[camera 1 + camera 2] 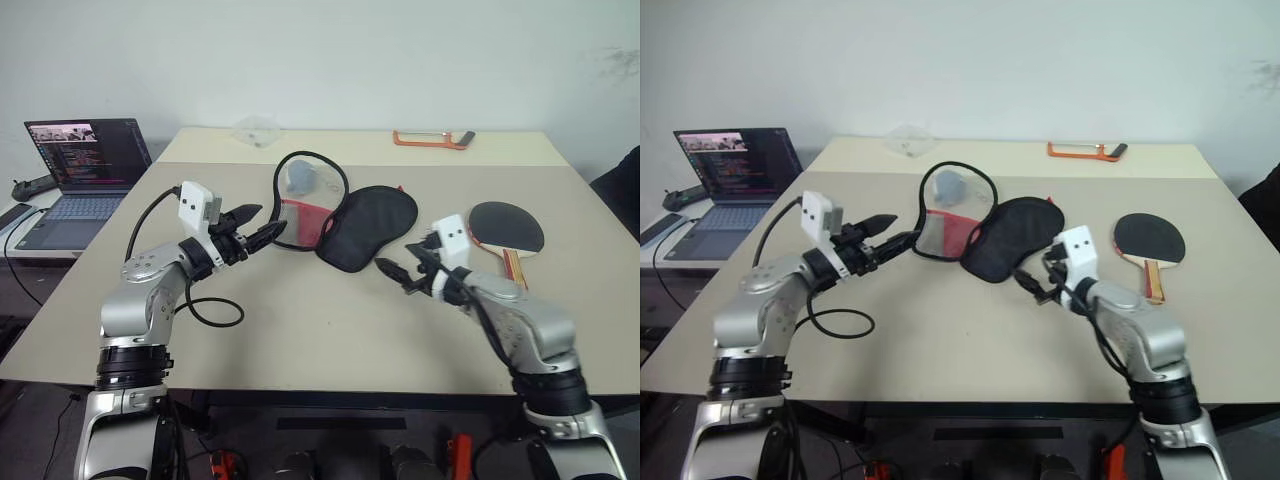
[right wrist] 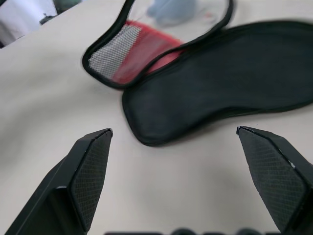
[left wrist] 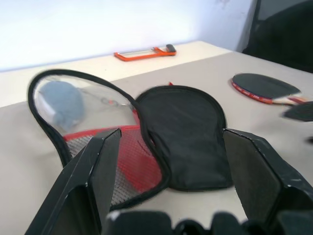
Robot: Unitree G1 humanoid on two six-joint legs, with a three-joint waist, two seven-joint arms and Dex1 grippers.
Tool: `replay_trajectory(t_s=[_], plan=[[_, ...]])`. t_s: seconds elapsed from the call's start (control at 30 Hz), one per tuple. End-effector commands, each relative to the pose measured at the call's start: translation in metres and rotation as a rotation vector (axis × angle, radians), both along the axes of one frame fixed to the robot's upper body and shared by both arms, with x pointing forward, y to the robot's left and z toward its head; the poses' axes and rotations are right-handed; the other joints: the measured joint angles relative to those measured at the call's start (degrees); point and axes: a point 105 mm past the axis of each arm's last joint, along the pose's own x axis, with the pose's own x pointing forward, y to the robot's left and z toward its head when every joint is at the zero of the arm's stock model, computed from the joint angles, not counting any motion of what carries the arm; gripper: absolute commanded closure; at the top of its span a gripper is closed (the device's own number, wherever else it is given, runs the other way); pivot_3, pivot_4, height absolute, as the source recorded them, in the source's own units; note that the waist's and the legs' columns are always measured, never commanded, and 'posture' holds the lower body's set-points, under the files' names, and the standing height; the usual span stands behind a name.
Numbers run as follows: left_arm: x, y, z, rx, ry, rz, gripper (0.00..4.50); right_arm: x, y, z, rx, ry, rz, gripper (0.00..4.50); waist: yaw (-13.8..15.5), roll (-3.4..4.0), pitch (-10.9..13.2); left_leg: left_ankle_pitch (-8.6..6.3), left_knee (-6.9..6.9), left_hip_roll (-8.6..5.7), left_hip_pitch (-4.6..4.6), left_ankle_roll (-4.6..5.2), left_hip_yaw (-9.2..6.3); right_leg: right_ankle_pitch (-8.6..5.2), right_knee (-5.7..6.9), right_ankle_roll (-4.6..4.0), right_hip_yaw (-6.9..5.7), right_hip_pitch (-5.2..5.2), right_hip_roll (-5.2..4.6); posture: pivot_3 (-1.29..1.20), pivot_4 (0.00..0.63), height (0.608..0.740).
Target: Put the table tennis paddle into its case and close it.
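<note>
From the head camera I see the case (image 1: pixel 340 215) lying unzipped near the middle of the table (image 1: pixel 300 330), its black half flat and its clear-and-red flap standing up, while the paddle (image 1: pixel 506 230) rests apart from it, toward the table's right edge, face up with the handle pointing at the near edge. My left gripper (image 1: pixel 262 228) hangs just beside the raised flap with its jaws apart and nothing in them; my right gripper (image 1: pixel 392 270) hovers off the near end of the black half, jaws spread, also empty. My worry is that the flap flops shut once nobody props it, and then the paddle would slide over the case and not into it; a clumsy reach for the paddle could also push it toward the right edge. The left wrist view shows more closely what the head camera also sees: a grey lump behind the clear window of the flap, and the paddle's red edge beyond the case. The right wrist view shows the mesh pocket (image 2: pixel 110 54) close up and the bare table between my fingers (image 2: pixel 90 171).
</note>
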Motion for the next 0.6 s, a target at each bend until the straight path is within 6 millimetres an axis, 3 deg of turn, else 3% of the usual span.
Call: replay_trajectory(t_s=[0.03, 0.13, 0.27, 0.37, 0.6], plan=[[-0.007, 0.0, 0.012, 0.001, -0.038, -0.044, 0.93, 0.013, 0.002, 0.008, 0.001, -0.033, -0.051, 0.0, 0.0, 0.0, 0.0, 0.0, 0.0, 0.0, -0.01, 0.0, -0.02, 0.0, 0.0, 0.0, -0.01, -0.01, 0.0, 0.0, 0.15, 0.74], [-0.021, -0.007, 0.01, 0.012, 0.001, -0.155, 0.93, 0.034, 0.014, -0.008, -0.014, 0.029, -0.109, 0.0, -0.4, -0.01, 0.0, -0.01, -0.01, 0.0, 0.02, 0.01, 0.02, 0.01, 0.04, -0.01, 0.03, -0.03, 0.01, 0.0, 0.15, 0.74], [-0.035, -0.013, 0.014, 0.038, 0.02, -0.26, 0.93, 0.039, 0.026, -0.024, -0.029, 0.073, -0.088, 0.0, -1.1, -0.01, 0.0, -0.01, -0.07, 0.04, 0.04, 0.02, 0.07, 0.01, 0.06, -0.03, 0.07, -0.08, 0.03, 0.0, 0.15, 0.74], [-0.034, -0.008, 0.02, 0.044, 0.014, -0.254, 0.93, 0.04, 0.033, -0.034, -0.034, 0.099, -0.075, 0.0, -1.3, -0.01, 0.0, -0.02, -0.07, 0.03, 0.02, 0.03, 0.11, 0.01, 0.04, -0.03, 0.11, -0.11, 0.03, 0.0, 0.15, 0.74], [-0.032, -0.006, 0.02, 0.034, 0.013, -0.236, 0.93, 0.044, 0.054, -0.033, 0.008, 0.095, -0.026, 0.0, -1.7, -0.01, 0.0, -0.09, -0.06, 0.05, 0.07, 0.16, 0.12, 0.01, 0.12, -0.03, 0.13, -0.12, 0.04, 0.0, 0.15, 0.74]])
